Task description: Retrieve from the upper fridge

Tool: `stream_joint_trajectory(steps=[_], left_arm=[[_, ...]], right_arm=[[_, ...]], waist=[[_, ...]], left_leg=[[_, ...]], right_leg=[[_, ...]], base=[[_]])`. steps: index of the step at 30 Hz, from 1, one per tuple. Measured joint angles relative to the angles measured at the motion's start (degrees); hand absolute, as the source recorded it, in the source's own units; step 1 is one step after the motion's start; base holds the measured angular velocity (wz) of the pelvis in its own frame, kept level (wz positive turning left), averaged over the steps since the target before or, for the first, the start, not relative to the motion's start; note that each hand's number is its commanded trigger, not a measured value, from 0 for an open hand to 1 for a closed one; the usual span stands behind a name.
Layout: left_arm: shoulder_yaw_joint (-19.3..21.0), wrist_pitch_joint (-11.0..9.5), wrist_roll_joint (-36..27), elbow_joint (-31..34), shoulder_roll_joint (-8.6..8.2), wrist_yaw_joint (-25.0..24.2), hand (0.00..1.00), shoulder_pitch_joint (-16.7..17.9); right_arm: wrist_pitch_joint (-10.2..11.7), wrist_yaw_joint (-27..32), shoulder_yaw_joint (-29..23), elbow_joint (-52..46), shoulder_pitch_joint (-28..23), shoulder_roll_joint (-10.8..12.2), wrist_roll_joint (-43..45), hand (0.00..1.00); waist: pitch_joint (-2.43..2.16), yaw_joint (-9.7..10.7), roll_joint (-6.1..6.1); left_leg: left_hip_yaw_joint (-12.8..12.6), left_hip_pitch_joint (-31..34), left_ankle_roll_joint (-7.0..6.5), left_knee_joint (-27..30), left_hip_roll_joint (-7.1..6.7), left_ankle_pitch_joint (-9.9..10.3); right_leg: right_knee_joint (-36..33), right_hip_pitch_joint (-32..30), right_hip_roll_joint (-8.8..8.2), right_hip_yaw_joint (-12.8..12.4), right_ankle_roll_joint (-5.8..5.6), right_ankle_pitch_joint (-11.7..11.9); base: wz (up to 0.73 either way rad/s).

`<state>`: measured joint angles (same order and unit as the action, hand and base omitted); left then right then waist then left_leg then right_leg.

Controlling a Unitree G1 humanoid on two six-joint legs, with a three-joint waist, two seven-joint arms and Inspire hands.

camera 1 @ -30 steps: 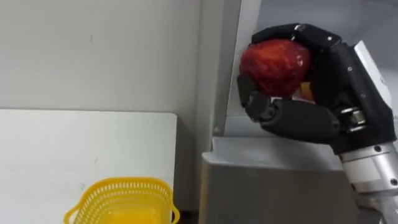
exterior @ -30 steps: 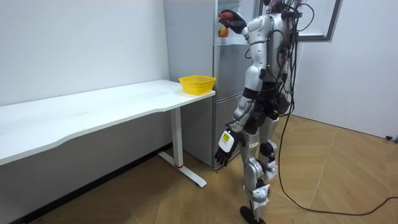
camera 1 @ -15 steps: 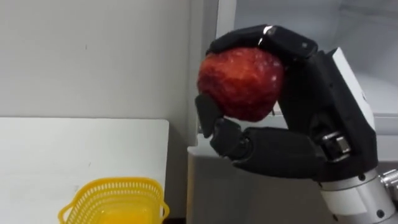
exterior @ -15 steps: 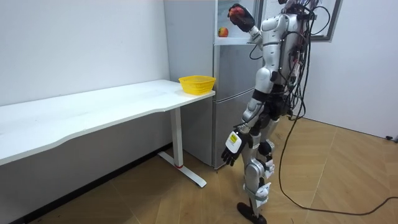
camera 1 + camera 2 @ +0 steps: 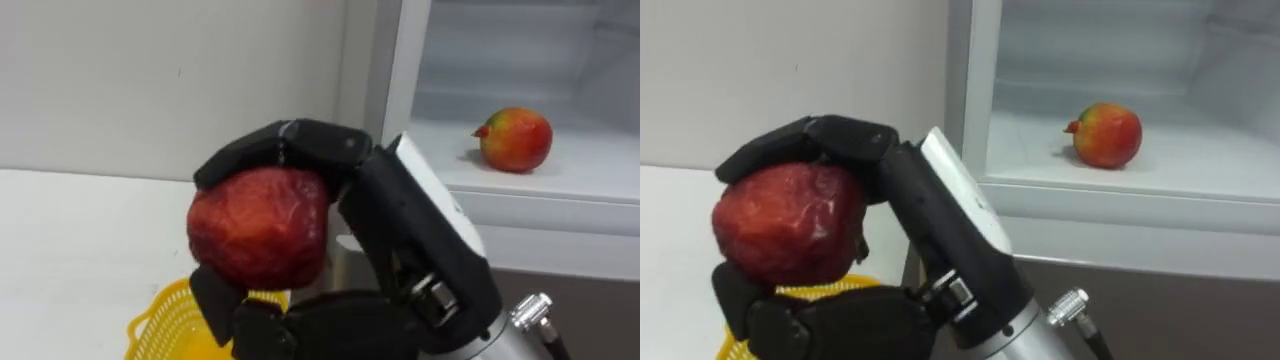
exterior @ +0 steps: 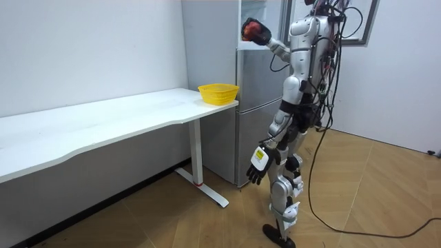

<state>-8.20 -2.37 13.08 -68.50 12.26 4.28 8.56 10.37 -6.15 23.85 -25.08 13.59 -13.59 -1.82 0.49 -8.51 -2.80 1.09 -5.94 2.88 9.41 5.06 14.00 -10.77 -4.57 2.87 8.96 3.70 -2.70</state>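
Fingers (image 5: pixel 300 145) of the right hand (image 5: pixel 410 250) were curled over and under the red fruit (image 5: pixel 258 228), held just outside the open upper fridge (image 5: pixel 560 182). Risk judged: any loosened grasp on the rounded skin would drop it short of the yellow basket (image 5: pixel 160 318). Left hand (image 6: pixel 256 164) hung by the thigh.

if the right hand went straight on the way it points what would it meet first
Likely the white wall: the right hand, shut on the red fruit, points away from the fridge, well above the yellow basket. Depth is unclear.
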Motion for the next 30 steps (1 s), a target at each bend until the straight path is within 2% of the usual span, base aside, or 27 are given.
stream_joint_trajectory(steps=[1, 11, 13, 18, 22, 25, 28, 30], left_arm=[[0.01, 0.00, 0.01, -0.03, 0.09, -0.01, 0.00, -0.38], [-0.22, 0.57, 0.14, 0.33, 0.84, -0.91, 0.00, -1.47], [-1.12, 0.77, 0.16, 0.35, 1.53, -0.89, 0.00, -2.00], [-0.95, 1.76, 0.22, 0.12, 1.74, -0.83, 0.00, -3.47], [-0.96, 2.24, 0.43, -0.27, 1.85, -0.85, 0.00, -4.24], [-0.95, 2.80, 0.68, -0.51, 1.81, -1.01, 0.00, -4.03], [-0.94, 2.84, 1.08, -0.43, 2.17, -1.06, 0.00, -3.97], [-0.79, 2.84, 1.09, -0.42, 2.48, -1.06, 0.00, -4.04]], right_arm=[[-0.26, -0.44, 0.21, 0.50, 0.02, 0.00, 0.78, 1.00], [-0.53, -1.05, 0.26, 9.23, 2.24, 0.00, 4.40, 1.00], [-0.31, -0.86, 0.67, 11.95, 4.52, -0.23, 5.80, 1.00], [-0.47, 0.17, 1.48, 21.34, 8.50, -0.15, 9.06, 1.00], [-0.52, 0.60, 1.59, 28.22, 11.46, -0.09, 10.48, 1.00], [1.19, 1.90, 1.90, 30.22, 12.42, -0.10, 10.88, 1.00], [1.39, 2.59, 1.89, 33.15, 13.53, -0.26, 10.86, 1.00], [2.03, 3.10, 1.89, 35.37, 14.53, -0.27, 10.85, 1.00]], waist=[[-0.20, -0.15, -0.31], [0.09, -1.57, -1.21], [0.35, -1.90, -1.87], [0.17, -3.45, -2.80], [0.26, -4.86, -3.53], [0.40, -4.99, -3.96], [0.43, -4.85, -4.80], [0.67, -4.72, -5.39]], left_leg=[[0.07, 0.47, 0.00, 0.01, 0.01, -0.01], [0.41, 1.34, -0.03, 0.03, 0.04, -0.02], [0.87, 1.56, -0.03, 0.10, 0.02, -0.03], [1.67, 2.19, -0.06, 0.24, -0.09, -0.05], [3.04, 2.73, -0.13, 0.25, -0.24, -0.13], [3.70, 2.82, -0.27, 0.34, -0.47, -0.36], [4.12, 3.02, -0.27, 0.37, -0.71, -0.56], [4.54, 3.36, -0.16, 0.64, -0.78, -0.66]], right_leg=[[-0.01, -0.47, -0.01, 0.10, 0.01, -0.01], [0.18, -0.52, -0.41, 1.68, -0.17, -0.62], [0.13, -0.51, -0.58, 2.26, -0.15, -0.76], [0.17, -0.54, -0.92, 2.78, -0.28, -0.85], [0.21, -0.54, -1.26, 4.04, -0.36, -1.20], [0.11, -0.37, -1.68, 5.10, -0.37, -1.23], [0.02, -0.38, -1.92, 5.31, -0.44, -1.19], [0.02, -0.39, -1.95, 5.44, -0.43, -1.19]], base=[[0.00], [0.08], [0.13], [0.11], [0.17], [0.11], [0.08], [0.11]])
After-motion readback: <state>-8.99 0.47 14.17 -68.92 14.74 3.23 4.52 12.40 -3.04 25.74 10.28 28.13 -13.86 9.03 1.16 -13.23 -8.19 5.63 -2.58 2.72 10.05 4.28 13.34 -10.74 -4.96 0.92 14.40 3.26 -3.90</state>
